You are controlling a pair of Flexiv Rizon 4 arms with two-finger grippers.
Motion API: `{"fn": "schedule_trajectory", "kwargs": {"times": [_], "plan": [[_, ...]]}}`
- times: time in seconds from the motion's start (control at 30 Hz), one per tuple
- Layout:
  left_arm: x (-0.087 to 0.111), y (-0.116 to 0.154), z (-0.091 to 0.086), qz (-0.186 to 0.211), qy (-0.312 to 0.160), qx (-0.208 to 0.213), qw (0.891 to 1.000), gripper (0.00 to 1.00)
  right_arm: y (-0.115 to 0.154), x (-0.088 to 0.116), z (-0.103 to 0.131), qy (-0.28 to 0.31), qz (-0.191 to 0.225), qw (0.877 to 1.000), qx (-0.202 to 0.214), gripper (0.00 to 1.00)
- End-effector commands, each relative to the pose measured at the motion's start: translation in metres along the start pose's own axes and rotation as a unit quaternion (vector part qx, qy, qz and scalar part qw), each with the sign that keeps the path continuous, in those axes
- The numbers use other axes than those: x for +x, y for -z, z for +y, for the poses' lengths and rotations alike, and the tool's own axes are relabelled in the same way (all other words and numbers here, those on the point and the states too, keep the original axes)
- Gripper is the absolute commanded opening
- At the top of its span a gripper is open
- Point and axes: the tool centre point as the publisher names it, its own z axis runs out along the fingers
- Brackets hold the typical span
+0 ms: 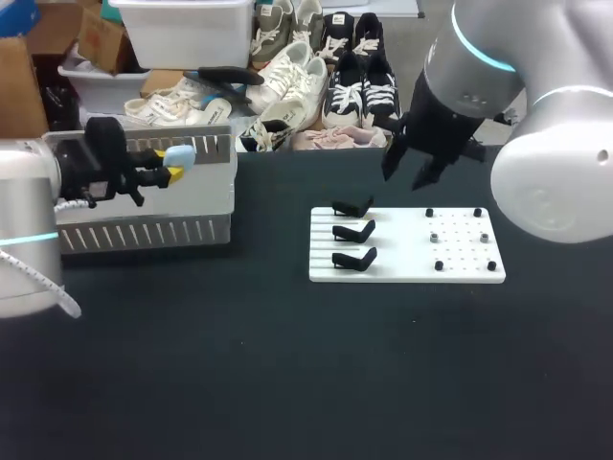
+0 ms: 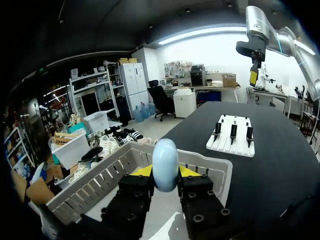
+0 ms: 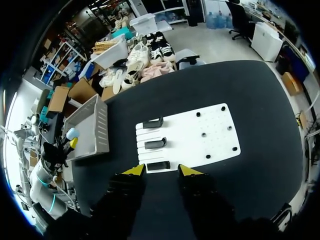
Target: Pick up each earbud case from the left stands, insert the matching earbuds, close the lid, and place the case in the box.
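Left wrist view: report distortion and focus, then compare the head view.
Left wrist view: fisheye bends the box rim and table edge; earbud case in the left jaws is sharp. Head view: straight lines, even light; the white board and its black stands read clearly.

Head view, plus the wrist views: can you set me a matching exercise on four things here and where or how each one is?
Things:
1 earbud case
2 right claw
3 black stands
4 box

States:
a empty, in a row on the white board
b grey with slatted walls, below the left claw
c open, holding nothing
d light blue, lid closed, gripped between two yellow tips

Pairs: 1-d, 2-c, 3-a, 4-b
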Motion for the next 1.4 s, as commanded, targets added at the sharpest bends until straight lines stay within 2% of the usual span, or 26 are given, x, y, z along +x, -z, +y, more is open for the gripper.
{"fn": "schedule_trajectory", "kwargs": {"times": [0.03, 0.07, 0.1, 0.13, 0.17, 0.3, 0.43, 0.7, 0.8, 1.13, 1.33, 1.4], "plan": [[0.006, -0.019, 0.010, 0.014, 0.017, 0.029, 0.999, 0.00, 0.000, 0.001, -0.001, -0.002, -0.004, 1.000, 0.002, 0.38], [0.008, -0.020, 0.010, 0.016, 0.019, 0.030, 0.999, 0.00, 0.000, 0.000, 0.000, -0.003, -0.004, 1.000, 0.002, 0.38], [0.008, -0.020, 0.009, 0.015, 0.023, 0.030, 0.999, 0.27, 0.000, 0.000, 0.000, -0.003, -0.004, 1.000, 0.002, 0.38], [0.008, -0.020, 0.009, 0.016, 0.025, 0.032, 0.999, 0.67, 0.000, -0.001, 0.000, -0.004, -0.004, 1.000, 0.002, 0.38], [0.008, -0.020, 0.009, 0.016, 0.027, 0.034, 0.999, 1.00, 0.000, -0.001, 0.000, -0.004, -0.004, 1.000, 0.002, 0.38], [0.000, -0.016, 0.006, 0.003, 0.025, 0.037, 0.999, 1.00, 0.000, -0.003, -0.001, -0.004, -0.005, 1.000, 0.003, 0.39], [-0.021, -0.008, -0.004, -0.026, 0.015, 0.038, 0.999, 1.00, 0.003, -0.005, -0.004, -0.006, -0.011, 1.000, -0.004, 0.39], [-0.062, -0.009, -0.053, -0.072, -0.001, 0.076, 0.994, 1.00, 0.009, -0.007, -0.031, 0.008, -0.034, 0.998, -0.043, 0.41], [-0.075, -0.012, -0.076, -0.077, -0.008, 0.088, 0.993, 1.00, 0.013, -0.009, -0.044, 0.018, -0.044, 0.998, -0.051, 0.40], [-0.106, -0.012, -0.134, -0.086, -0.004, 0.113, 0.990, 1.00, 0.029, -0.012, -0.093, 0.100, -0.090, 0.988, -0.075, 0.40], [-0.109, -0.014, -0.161, -0.083, 0.020, 0.115, 0.990, 1.00, 0.029, -0.016, -0.125, 0.109, -0.081, 0.987, -0.083, 0.42], [-0.108, -0.018, -0.172, -0.073, 0.025, 0.116, 0.990, 1.00, 0.030, -0.019, -0.135, 0.109, -0.080, 0.987, -0.086, 0.45]]}}
